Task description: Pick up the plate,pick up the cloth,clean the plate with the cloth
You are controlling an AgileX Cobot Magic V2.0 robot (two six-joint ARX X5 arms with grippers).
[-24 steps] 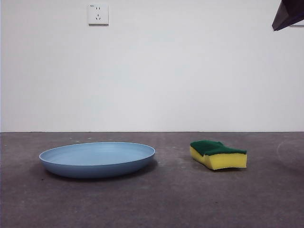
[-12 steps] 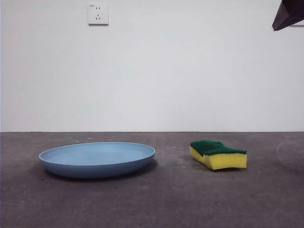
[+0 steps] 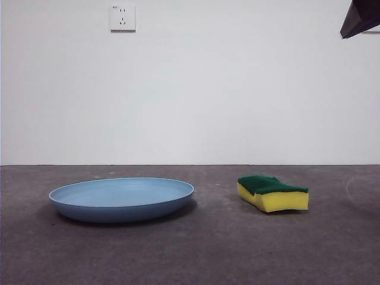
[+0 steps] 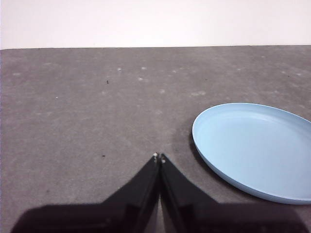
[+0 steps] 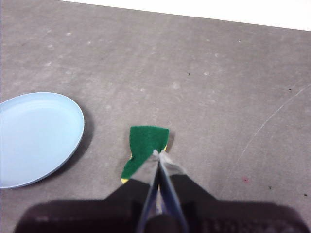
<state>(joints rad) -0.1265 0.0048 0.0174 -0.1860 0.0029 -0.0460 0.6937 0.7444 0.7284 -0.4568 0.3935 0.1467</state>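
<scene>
A light-blue plate (image 3: 122, 199) lies flat on the left of the grey bench (image 3: 202, 255); the cloth (image 3: 273, 193), really a yellow-and-green sponge, sits well apart to its right. Left claw (image 4: 159, 158) and right claw (image 5: 156, 154) both hang above, jaws pressed together and empty. Nothing is picked up yet; lifting and wiping are all left to do

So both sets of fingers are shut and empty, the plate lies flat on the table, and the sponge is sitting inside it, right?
Not quite: the sponge is not inside the plate. It lies on the table beside it, with bare table between them, as the front view shows. The rest holds: the left gripper and right gripper have their fingers shut on nothing, and the plate lies flat.
</scene>
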